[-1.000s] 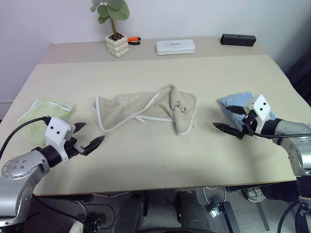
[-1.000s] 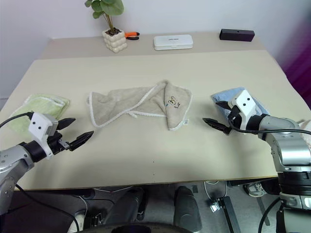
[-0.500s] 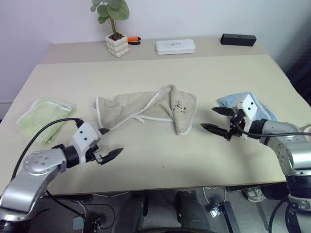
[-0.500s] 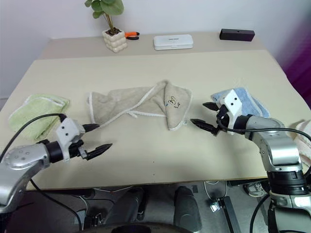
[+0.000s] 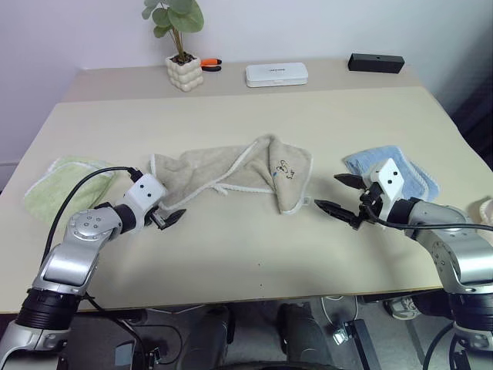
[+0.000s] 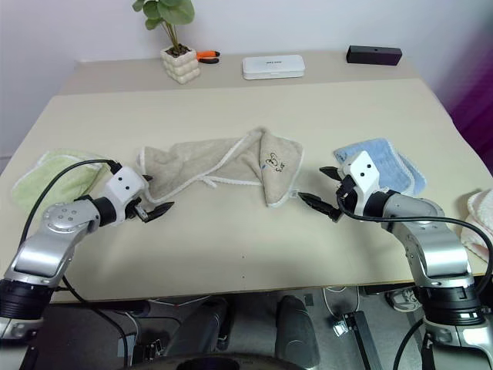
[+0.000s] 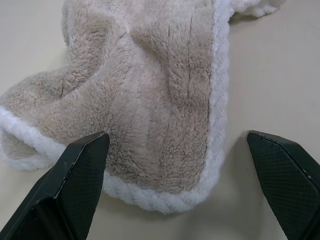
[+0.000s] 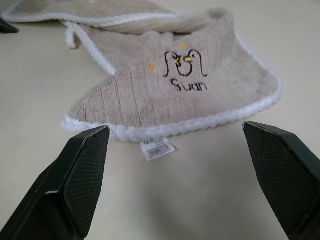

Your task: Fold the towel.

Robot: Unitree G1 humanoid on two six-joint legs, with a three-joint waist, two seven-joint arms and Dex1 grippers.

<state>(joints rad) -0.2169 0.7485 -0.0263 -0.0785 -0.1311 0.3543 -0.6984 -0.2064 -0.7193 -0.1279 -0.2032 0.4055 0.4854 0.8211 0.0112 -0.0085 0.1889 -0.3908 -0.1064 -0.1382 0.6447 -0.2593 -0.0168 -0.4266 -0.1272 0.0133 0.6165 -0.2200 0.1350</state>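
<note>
- Your left gripper (image 5: 166, 216) sits nearest you, fingers spread wide with nothing between them, its tips just short of the towel (image 5: 231, 176) at the towel's left corner. Through the left wrist camera you see that corner's white trim lying between the two black fingers (image 7: 75, 185), untouched.
- Your right gripper (image 5: 339, 194) is likewise spread wide and empty, pointing at the towel's right end from just beside it, with bare table between them. Through the right wrist camera you see the embroidered mark (image 8: 183, 63) and a small white label (image 8: 157, 148) at the towel's hem, framed by the parted fingers.
- The towel itself lies crumpled and loosely bunched in the middle of the table (image 5: 254, 254), its whitish edge curling across the top and the dark mark facing up near its right end.
- Left of the towel, well apart, you have a light green folded towel (image 5: 54, 185); right of it, behind your right gripper, a light blue one (image 5: 397, 166).
- Beyond the towel, along the far edge, stand a potted plant (image 5: 182, 46), an orange-handled tool (image 5: 209, 65), a white flat box (image 5: 276, 74) and a black box (image 5: 375, 62).
</note>
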